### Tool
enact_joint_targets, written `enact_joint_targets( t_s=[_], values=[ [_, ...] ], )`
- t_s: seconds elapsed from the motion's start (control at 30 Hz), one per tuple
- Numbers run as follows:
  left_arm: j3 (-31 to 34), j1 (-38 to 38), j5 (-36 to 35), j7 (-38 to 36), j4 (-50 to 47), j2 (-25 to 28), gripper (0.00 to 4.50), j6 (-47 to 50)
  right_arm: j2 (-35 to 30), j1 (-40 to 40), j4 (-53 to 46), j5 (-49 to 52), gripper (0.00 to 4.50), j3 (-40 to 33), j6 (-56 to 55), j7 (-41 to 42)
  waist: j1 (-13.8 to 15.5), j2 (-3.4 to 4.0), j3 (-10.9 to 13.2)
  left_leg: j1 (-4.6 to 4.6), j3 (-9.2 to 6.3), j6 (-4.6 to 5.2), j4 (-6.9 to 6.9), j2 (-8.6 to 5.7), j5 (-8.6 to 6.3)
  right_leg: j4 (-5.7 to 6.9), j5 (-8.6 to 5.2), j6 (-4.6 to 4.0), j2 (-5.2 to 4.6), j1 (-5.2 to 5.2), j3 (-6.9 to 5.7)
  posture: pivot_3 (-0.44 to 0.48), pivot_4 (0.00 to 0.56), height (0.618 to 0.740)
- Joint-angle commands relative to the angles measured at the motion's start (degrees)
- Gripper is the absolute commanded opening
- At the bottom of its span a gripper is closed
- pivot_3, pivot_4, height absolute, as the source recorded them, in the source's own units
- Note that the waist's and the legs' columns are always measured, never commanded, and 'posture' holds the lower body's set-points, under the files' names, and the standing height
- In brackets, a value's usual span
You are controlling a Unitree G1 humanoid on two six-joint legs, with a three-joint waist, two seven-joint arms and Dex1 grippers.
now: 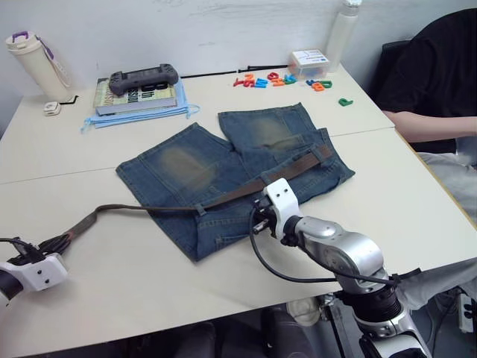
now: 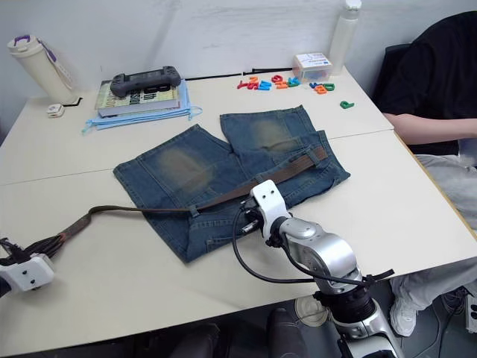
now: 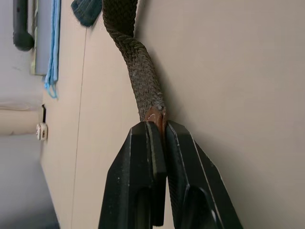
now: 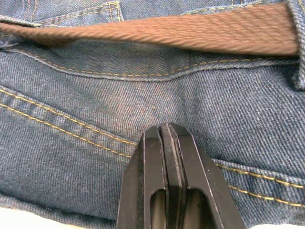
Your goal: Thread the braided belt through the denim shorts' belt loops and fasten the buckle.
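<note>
Two pale tabletops (image 1: pixel 387 186) are lying pushed together, and the denim shorts (image 1: pixel 231 175), faded yellowish-brown on each leg, are lying spread flat across them. The braided belt (image 1: pixel 246 190) is running along the waistband under a belt loop (image 1: pixel 200 209) and trailing off toward the left gripper (image 1: pixel 33 257) near the table's front edge. The right gripper (image 1: pixel 257 216) is down on the waistband. At the back, a game controller (image 1: pixel 144 77) is sitting on a book (image 1: pixel 138 97) whose cover writing is too small to read, near coloured plastic letters (image 1: pixel 264 80). In the left wrist view, the black fingers (image 3: pixel 143 181) are clamping the tan leather end where the coarse weave begins. In the right wrist view, the fingers (image 4: pixel 155 181) are pressed shut on yellow-stitched denim just below the belt.
</note>
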Motion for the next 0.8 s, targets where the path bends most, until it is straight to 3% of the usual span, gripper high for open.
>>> enact_joint_targets(
  t_s=[0.03,0.1,0.3,0.43,0.47,0.53,0.7,0.77,0.8],
  values=[
    [-1.6,0.0,0.7,2.2,2.9,0.7,0.0,-0.7,0.0,0.5,1.8,-1.4,0.08,0.4,1.4,0.4,0.0,0.01,0.0,0.0,0.0,-0.01,-0.01,0.02,0.0,0.0,0.0,-0.01,0.01,0.0,-0.01,0.0,0.15,0.714],
    [-2.0,-0.5,-0.5,1.9,3.3,0.3,0.0,-1.5,-0.2,0.4,1.8,-1.7,0.08,0.6,1.4,0.7,0.0,0.0,0.0,0.0,0.02,-0.01,-0.01,0.02,0.0,0.0,0.01,-0.02,0.0,0.0,-0.01,0.0,0.15,0.714],
    [-1.4,-1.5,-7.3,-2.8,2.0,-1.8,2.49,-1.9,-0.3,-0.2,1.6,-2.1,0.0,0.4,1.6,1.7,0.2,-0.09,-0.1,-0.01,0.03,-0.01,0.01,0.03,0.0,-0.02,0.03,-0.06,-0.03,0.0,-0.07,0.0,0.15,0.714],
    [0.7,0.4,-19.4,-9.7,-7.6,-4.4,4.12,0.0,-0.4,-0.9,0.2,-1.8,0.0,-1.2,1.3,2.6,0.2,-0.04,0.0,-0.02,0.04,0.0,0.04,0.02,0.0,-0.04,0.08,-0.14,-0.06,0.02,-0.07,0.0,0.15,0.714],
    [1.0,1.7,-23.3,-12.0,-12.6,-5.1,4.49,1.9,-0.6,-1.0,-0.6,-1.5,0.65,-1.7,1.5,3.0,0.2,-0.03,0.0,-0.04,0.04,0.0,0.04,0.02,0.0,-0.04,0.09,-0.14,-0.08,0.01,-0.06,0.0,0.15,0.714],
    [1.4,4.2,-29.1,-15.9,-21.7,-5.9,4.5,6.2,-0.8,-1.2,-1.7,-0.7,1.27,-2.8,2.1,3.7,0.1,-0.09,0.0,-0.13,0.02,0.0,0.07,0.06,0.0,-0.08,0.09,-0.16,-0.08,-0.03,-0.08,0.0,0.15,0.714],
    [-2.1,13.3,-42.1,-25.4,-52.6,-6.4,4.5,22.4,-2.4,-2.9,-7.3,3.8,3.72,-9.1,6.7,6.3,0.1,0.01,0.1,-0.26,0.02,0.03,0.1,0.09,-0.04,-0.24,0.11,-0.19,-0.08,-0.05,-0.03,0.0,0.15,0.714],
    [-4.7,15.9,-45.2,-29.2,-61.9,-6.2,4.5,28.5,-3.9,-3.9,-9.1,5.4,4.48,-11.8,8.2,7.6,0.1,0.23,0.2,-0.31,0.06,0.05,0.13,0.07,-0.06,-0.38,0.13,-0.17,-0.12,-0.03,0.01,0.0,0.15,0.714],
    [-6.0,16.2,-45.5,-30.6,-65.6,-6.5,4.5,31.4,-5.8,-4.2,-9.8,6.0,4.48,-12.9,8.2,8.9,0.1,0.28,0.3,-0.36,0.06,0.03,0.13,0.07,-0.06,-0.39,0.13,-0.16,-0.12,-0.04,0.01,0.0,0.15,0.714]
  ],
)
